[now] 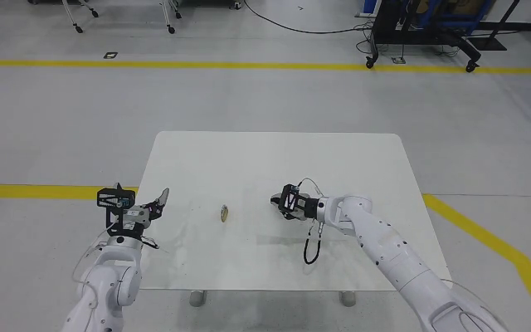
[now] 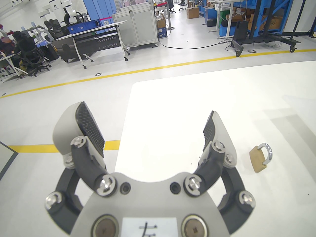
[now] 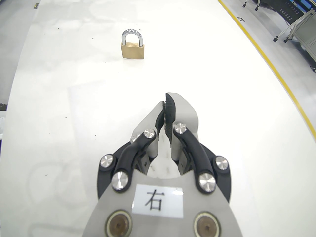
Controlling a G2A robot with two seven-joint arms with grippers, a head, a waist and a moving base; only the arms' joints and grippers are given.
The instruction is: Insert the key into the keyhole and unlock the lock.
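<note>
Right tool (image 3: 165, 103): clenched. You see its two ribbed pads (image 3: 169, 110) pressed together at the tips, one tip standing slightly ahead of the other. Whether anything thin is pinched between them cannot be told. In the top view this tool sits over the middle of the white desk (image 1: 332, 166) and points at the brass padlock (image 3: 132, 50), with bare desk between the two. Left tool (image 2: 150, 129): released. Its fingers (image 2: 90, 129) are spread wide and grasp nothing. It sits at the desk's left edge, so one finger shows against the floor and the other against the desk top. From this tool the padlock lies near, off to one side and apart from it. Task thing: in the top view the padlock is on the desk between the two tools, a little toward the near edge and touching neither tool. Its broad brass face is turned toward the right tool, and its chrome shackle (image 3: 132, 35) is seated in the body at both legs. It looks to stand on its base, though you cannot be sure. Writing: a white label (image 3: 158, 201) on the right tool's housing carries one dark character. A like label on the left tool (image 2: 149, 228) is cut by the frame edge. Any marking on the brass body is too small to tell.
</note>
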